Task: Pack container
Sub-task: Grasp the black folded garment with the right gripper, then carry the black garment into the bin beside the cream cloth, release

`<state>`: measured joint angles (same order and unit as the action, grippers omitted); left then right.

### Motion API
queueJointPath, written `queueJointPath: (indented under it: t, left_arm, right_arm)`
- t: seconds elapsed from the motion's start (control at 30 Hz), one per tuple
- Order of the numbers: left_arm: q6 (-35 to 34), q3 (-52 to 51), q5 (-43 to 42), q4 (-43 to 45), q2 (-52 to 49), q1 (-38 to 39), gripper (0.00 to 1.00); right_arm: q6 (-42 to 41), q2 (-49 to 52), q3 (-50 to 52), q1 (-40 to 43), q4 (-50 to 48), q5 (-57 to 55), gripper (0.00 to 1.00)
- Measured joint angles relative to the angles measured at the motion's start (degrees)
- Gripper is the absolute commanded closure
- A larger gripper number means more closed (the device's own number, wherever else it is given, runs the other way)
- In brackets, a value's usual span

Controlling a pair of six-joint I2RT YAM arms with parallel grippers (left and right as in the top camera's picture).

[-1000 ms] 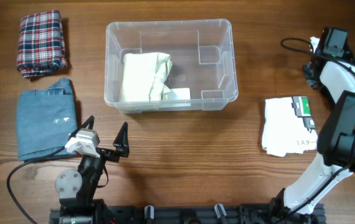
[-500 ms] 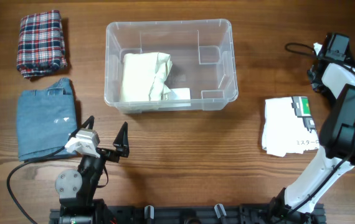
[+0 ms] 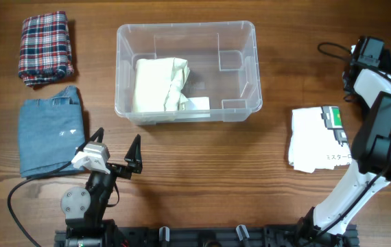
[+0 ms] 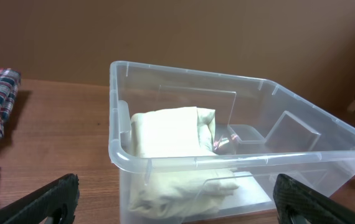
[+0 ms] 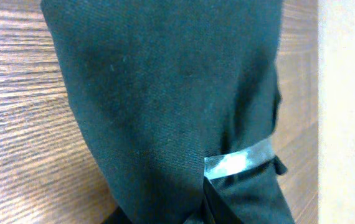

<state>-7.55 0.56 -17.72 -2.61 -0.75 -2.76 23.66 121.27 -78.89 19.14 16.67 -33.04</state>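
1. Left of the container [image 3: 185, 27], which stands on the table [image 3: 216, 178], lie a plaid cloth [image 3: 44, 48] and folded denim [image 3: 50, 128].
2. Front-left of it, the left fingers [image 3: 136, 149] are spread wide and hold nothing.
3. Inside its left half lies a cream cloth [image 3: 160, 84].
4. Right of it lie a folded white printed cloth and the right arm [image 3: 381, 103]. The right fingers are partly closed, and dark cloth [image 5: 165, 93] fills the wrist view.
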Motion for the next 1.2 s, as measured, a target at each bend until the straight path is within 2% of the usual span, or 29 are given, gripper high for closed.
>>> queueJointPath:
  t: [0.13,0.27,0.37,0.47,0.57,0.6,0.77,0.93,1.2]
  left_arm:
    - [0.0,0.0,0.0,0.0,0.0,0.0,0.0]
    - [0.0,0.0,0.02,0.0,0.0,0.0,0.0]
    - [0.0,0.0,0.0,0.0,0.02,0.0,0.0]
    - [0.0,0.0,0.02,0.02,0.02,0.0,0.0]
    - [0.0,0.0,0.02,0.0,0.02,0.0,0.0]
    - [0.0,0.0,0.0,0.0,0.02,0.0,0.0]
    - [0.0,0.0,0.0,0.0,0.02,0.0,0.0]
    - [0.0,0.0,0.0,0.0,0.02,0.0,0.0]
    - [0.0,0.0,0.02,0.0,0.02,0.0,0.0]
  right_arm:
    - [-5.9,-7.58,-0.02,-0.66,1.11,0.63,0.8]
    - [-12.76,-22.91,-0.94,-6.43,3.43,3.39,0.77]
    - [-17.31,-33.53,-2.64,-15.76,9.16,6.16,0.77]
    - [-22.71,-40.41,-2.99,-30.23,14.73,8.92,0.77]
    - [-27.19,-40.89,-2.99,-40.22,15.93,9.55,0.77]
    - [-30.58,-40.44,-2.97,-46.1,15.96,10.6,0.78]
    - [-40.46,-37.11,-2.97,-53.66,15.02,10.86,0.78]
    - [-46.93,-28.39,-2.97,-56.11,14.1,10.99,0.78]
    - [-49.62,-17.14,-2.97,-56.08,10.25,11.34,0.76]
